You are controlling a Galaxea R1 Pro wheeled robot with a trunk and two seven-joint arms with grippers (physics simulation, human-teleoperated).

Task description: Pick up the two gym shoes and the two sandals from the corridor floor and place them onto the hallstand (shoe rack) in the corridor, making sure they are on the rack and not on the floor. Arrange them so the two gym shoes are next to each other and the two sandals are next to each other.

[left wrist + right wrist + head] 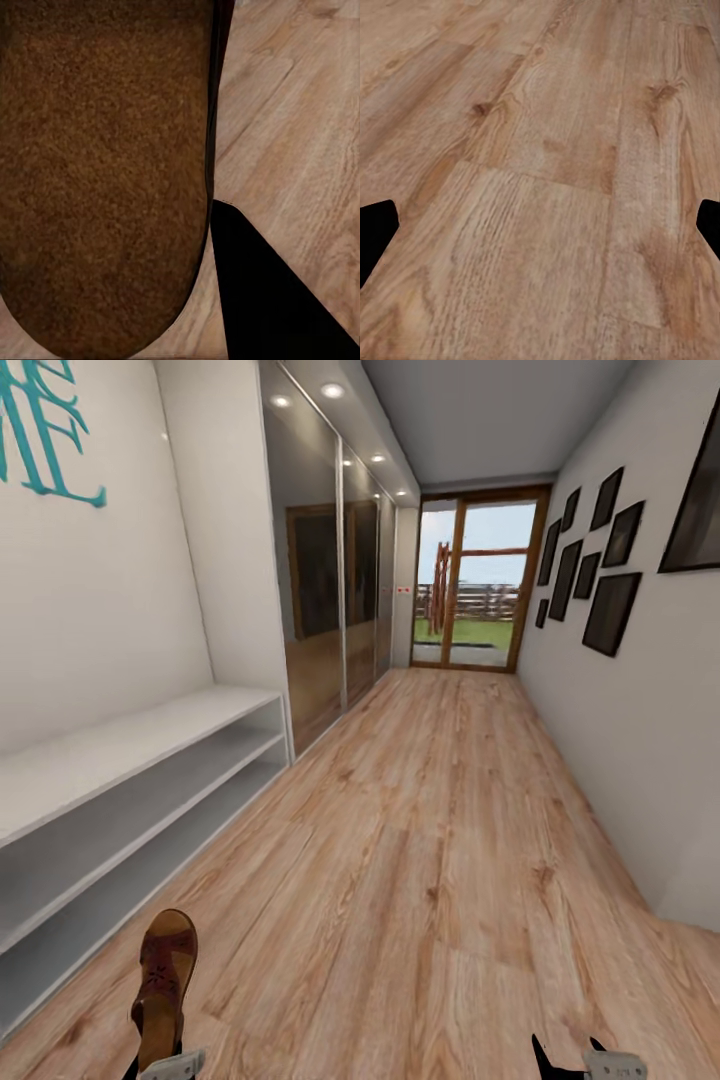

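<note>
Sandal held: one brown sandal (163, 985) is seen at the lower left of the head view, raised above the corridor floor (420, 840) and carried at the left gripper (170, 1066); its rough brown sole (97, 172) is shown close up in the left wrist view.
Sandal axis: the long axis is run up from the gripper and away from the robot, along the corridor; the strapped upper face is turned to the head camera. Which end is toe cannot be told with certainty.
Left gripper: judged to be closed around one end of the sandal; one dark finger (270, 300) is seen just beside the sole, the grip itself being hidden.
Right gripper: its fingers (375, 229) are spread wide with bare floor between them; nothing is held (585, 1060).
Hallstand: the pale-grey rack (120, 800) is stood along the left wall, just beside the carried sandal; the bench top and two open shelves are seen bare of shoes.
Progress: judged early; nothing is seen placed on the rack.
Left to do: this sandal is to be set on the rack, then its mate beside it and the gym shoes side by side.
</note>
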